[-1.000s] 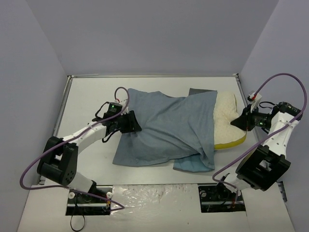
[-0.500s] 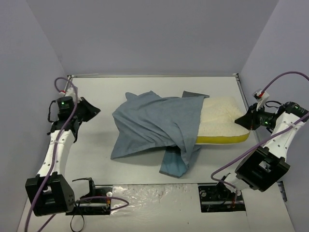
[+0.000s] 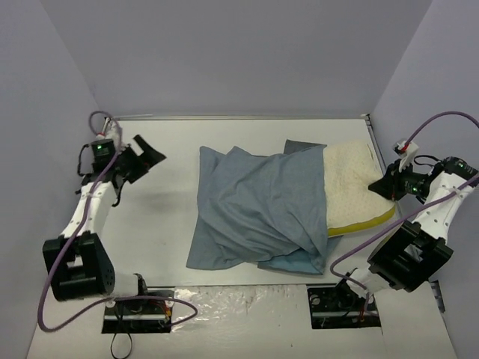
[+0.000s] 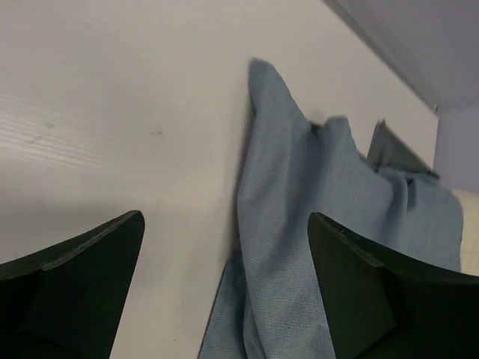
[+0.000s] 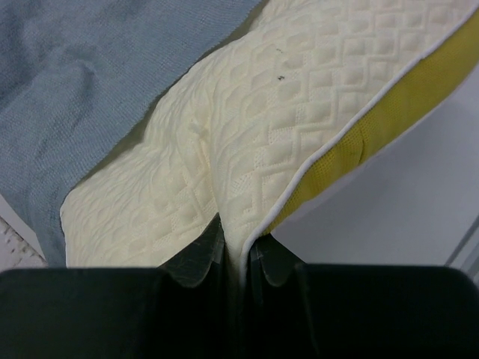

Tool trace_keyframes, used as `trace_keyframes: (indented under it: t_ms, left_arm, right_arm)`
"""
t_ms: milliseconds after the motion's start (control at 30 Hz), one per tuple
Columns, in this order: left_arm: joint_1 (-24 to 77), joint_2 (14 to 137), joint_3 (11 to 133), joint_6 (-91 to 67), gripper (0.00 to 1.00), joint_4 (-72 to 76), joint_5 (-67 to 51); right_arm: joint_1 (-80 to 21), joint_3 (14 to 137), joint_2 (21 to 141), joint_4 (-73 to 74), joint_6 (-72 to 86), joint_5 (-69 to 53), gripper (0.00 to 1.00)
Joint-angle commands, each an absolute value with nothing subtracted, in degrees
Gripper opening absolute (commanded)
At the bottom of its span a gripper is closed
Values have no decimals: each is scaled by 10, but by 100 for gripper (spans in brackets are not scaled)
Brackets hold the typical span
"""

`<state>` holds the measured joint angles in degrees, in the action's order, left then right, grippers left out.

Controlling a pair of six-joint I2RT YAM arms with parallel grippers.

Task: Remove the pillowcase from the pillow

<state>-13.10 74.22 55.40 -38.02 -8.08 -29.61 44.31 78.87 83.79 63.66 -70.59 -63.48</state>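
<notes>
Right hand (image 5: 238, 241) pinches quilted cream pillow (image 5: 314, 97); woven blue-grey pillowcase (image 3: 254, 206) rumpled.

Soft, even overhead light — faint shadow beside the pillowcase (image 4: 299, 247), left hand (image 4: 224, 221) near-black in close-up

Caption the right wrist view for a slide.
The right gripper pinches the pillow at its edge; the pillowcase covers its far end.
</notes>
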Motion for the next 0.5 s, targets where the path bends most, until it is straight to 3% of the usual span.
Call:
trace_keyframes:
  t_ms: [0,100,367,433,467]
  left_arm:
    - [-33,797,610,-326,94,-119,-359]
    - [36,849,644,-309,94,-110,-351]
    - [154,1038,771,-281,94,-165,-269]
    - [162,1077,779,-274,100,-172,-256]
    - [168,1088,780,-272,93,-171,-254]
  right_arm:
    - [393,763,824,636,-709,-642,0]
    - [368,744,802,563,-640,-613,0]
    - [332,741,811,538,-621,-587,0]
    - [329,741,815,531,-614,-587,0]
    - [328,740,816,527,-612,-586,0]
